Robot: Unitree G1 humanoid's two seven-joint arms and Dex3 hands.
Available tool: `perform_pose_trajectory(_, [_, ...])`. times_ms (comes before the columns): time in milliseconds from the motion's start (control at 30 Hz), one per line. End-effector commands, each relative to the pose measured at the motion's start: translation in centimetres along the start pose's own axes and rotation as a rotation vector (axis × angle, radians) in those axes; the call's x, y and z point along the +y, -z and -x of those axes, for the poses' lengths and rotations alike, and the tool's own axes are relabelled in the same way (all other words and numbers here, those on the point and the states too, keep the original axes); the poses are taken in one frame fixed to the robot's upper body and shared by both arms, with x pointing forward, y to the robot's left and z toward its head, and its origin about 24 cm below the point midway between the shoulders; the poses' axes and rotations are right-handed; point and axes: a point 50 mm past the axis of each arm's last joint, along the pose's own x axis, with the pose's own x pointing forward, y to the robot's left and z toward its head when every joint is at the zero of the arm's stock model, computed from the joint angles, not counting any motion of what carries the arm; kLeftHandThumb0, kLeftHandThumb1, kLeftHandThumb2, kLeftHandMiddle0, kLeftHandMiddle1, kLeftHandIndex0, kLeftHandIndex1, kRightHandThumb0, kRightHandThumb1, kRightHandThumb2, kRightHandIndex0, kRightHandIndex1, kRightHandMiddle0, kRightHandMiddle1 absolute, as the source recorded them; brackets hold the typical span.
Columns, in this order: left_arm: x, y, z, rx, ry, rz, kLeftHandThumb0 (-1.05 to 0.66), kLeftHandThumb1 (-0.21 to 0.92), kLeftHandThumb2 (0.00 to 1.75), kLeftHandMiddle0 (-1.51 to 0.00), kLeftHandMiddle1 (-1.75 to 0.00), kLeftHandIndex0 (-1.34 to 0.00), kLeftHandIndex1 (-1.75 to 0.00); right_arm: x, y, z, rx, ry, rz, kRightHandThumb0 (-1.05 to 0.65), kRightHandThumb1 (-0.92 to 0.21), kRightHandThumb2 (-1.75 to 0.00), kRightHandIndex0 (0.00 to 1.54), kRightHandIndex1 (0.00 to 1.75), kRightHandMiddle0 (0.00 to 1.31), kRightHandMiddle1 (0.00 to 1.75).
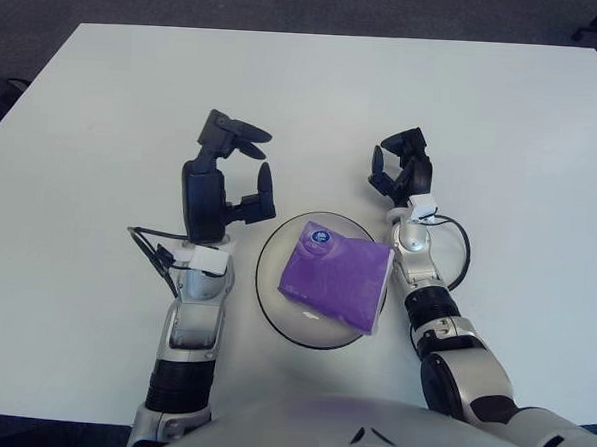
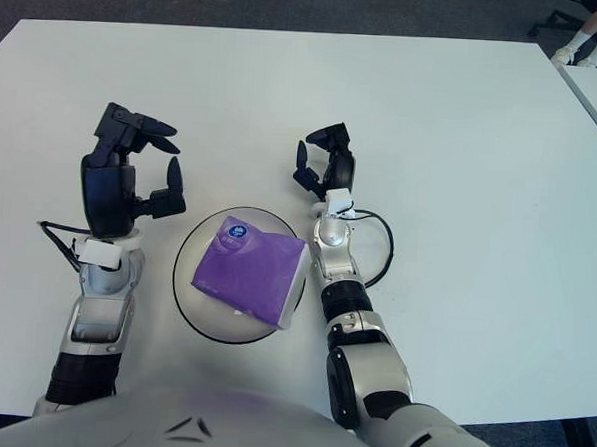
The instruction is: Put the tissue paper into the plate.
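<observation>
Left eye view looks down on a white rectangular table (image 1: pixel 105 103), where a purple plastic-wrapped pack of tissue paper (image 1: pixel 334 276) lies inside a round, shallow, pale plate (image 1: pixel 270 287) at the near centre of the tabletop. The pack sits tilted across the plate, its right corner reaching out over the plate's right rim, and a small round blue sticker shows near its top edge.

On either side of the plate stand the robot's two dark three-fingered hands. The left hand (image 1: pixel 220 184) is raised just to the left of the plate's upper rim, fingers spread apart and holding nothing; its lower finger does not touch the rim. The right hand (image 1: pixel 403 171) is just beyond the plate's upper right, fingers loosely curved with clear gaps between them, also empty. Its silver forearm runs down close beside the overhanging right edge of the tissue pack.

A thin black cable (image 1: pixel 459 254) loops on the table to the right of the right wrist, and a second black cable (image 1: pixel 149 246) juts out to the left of the left wrist. Dark grey carpet (image 1: pixel 290 5) borders the table's far edge.
</observation>
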Motion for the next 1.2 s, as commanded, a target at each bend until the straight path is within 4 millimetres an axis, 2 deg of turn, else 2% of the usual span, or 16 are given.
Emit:
perform_pose_trajectory(0, [0.6, 1.1, 0.3, 0.068, -0.094, -0.034, -0.01, -0.07, 1.74, -0.90, -1.75, -0.72, -1.67, -3.4, 6.3, 7.7, 0.325, 0.021, 0.132, -0.39, -0.67, -0.88, 0.60, 1.37, 0.35, 1.75])
perform_pose_trajectory(467, [1.4, 3.3, 1.3, 0.273, -0.178, -0.102, -0.01, 0.04, 1.63, -0.82, -1.75, -0.62, -1.68, -3.6, 6.1, 7.7, 0.312, 0.042, 0.130, -0.38, -0.72, -0.82, 0.59, 1.35, 0.31, 1.75])
perform_pose_trajectory(633, [1.6, 4.1, 1.8, 0.347, -0.185, -0.117, -0.01, 0.19, 1.48, -0.69, -1.75, -0.49, -1.74, -3.8, 6.1, 7.8, 0.305, 0.058, 0.125, -0.38, -0.70, -0.83, 0.60, 1.34, 0.32, 1.75])
perform_pose_trajectory(767, [1.8, 4.8, 2.2, 0.378, -0.174, -0.122, -0.01, 0.25, 1.41, -0.64, -1.75, -0.44, -1.74, -3.9, 6.0, 7.8, 0.291, 0.065, 0.122, -0.38, -0.69, -0.85, 0.61, 1.35, 0.33, 1.75])
perform_pose_trajectory(1033, [2.1, 5.6, 3.7, 0.444, -0.151, -0.129, -0.01, 0.31, 1.34, -0.60, -1.74, -0.40, -1.75, -4.1, 5.8, 7.9, 0.272, 0.075, 0.116, -0.39, -0.65, -0.90, 0.61, 1.37, 0.36, 1.75])
perform_pose_trajectory(1167, [2.0, 6.5, 5.6, 0.517, -0.130, -0.137, -0.01, 0.32, 1.33, -0.60, -1.73, -0.39, -1.75, -4.3, 5.6, 8.2, 0.253, 0.081, 0.115, -0.39, -0.64, -0.92, 0.62, 1.38, 0.37, 1.75])
